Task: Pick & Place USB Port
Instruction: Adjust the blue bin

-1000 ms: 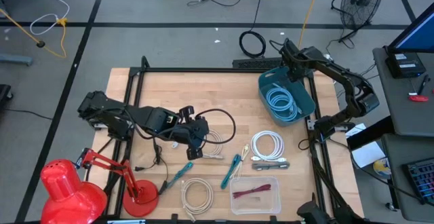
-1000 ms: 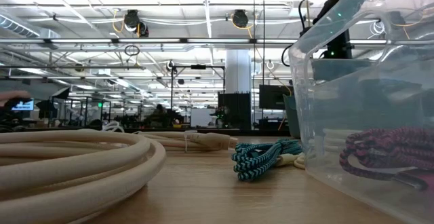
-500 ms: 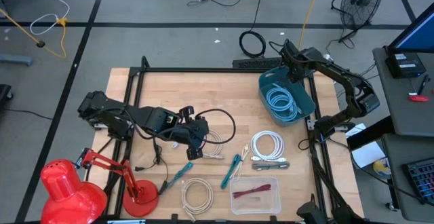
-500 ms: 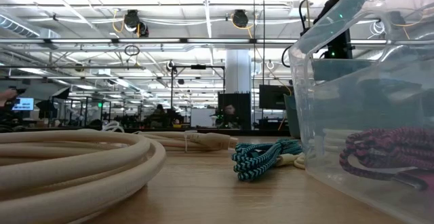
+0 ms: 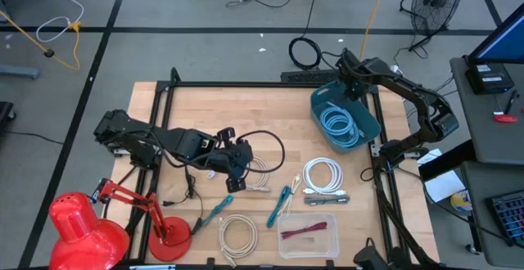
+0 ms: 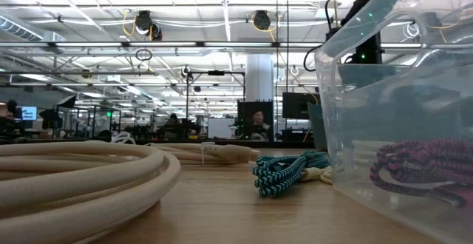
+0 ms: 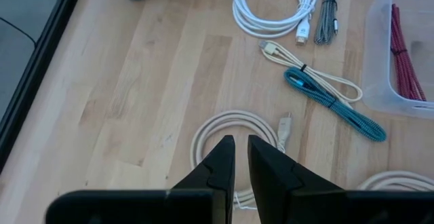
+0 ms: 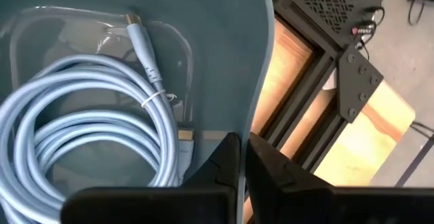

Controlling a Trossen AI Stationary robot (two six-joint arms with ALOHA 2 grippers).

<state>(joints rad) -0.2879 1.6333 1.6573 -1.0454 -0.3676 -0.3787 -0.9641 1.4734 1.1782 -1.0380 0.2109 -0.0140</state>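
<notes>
While my right gripper [image 8: 241,157] sits over the rear rim of the teal bin [image 5: 366,123] at the bench's [image 5: 205,110] far right corner, its jaws are pressed together with the bin's thin, smooth plastic wall at their tips; I cannot tell if they pinch it. Inside the bin lies a pale blue cable [image 8: 88,125], glossy, wound in a round coil, tied with a white band and ending in a metal plug.

My left gripper [image 7: 241,157] hovers near the middle of the bench above a coiled cream cable [image 7: 234,132], jaws nearly together and holding nothing I can see. Past it I see a teal braided cable [image 7: 336,105] folded into a long bundle, a white coil [image 5: 322,174] beside a grey cable [image 5: 326,197], and a clear, rounded plastic tub [image 5: 307,235] with a red braided cable [image 5: 303,231] in it. Another cream coil [image 5: 237,233] lies at the front edge.

Pale wood planks with visible grain make up the benchtop, framed in black metal rails. A red desk lamp [image 5: 90,229] stands at the front left corner. I can read no writing.
</notes>
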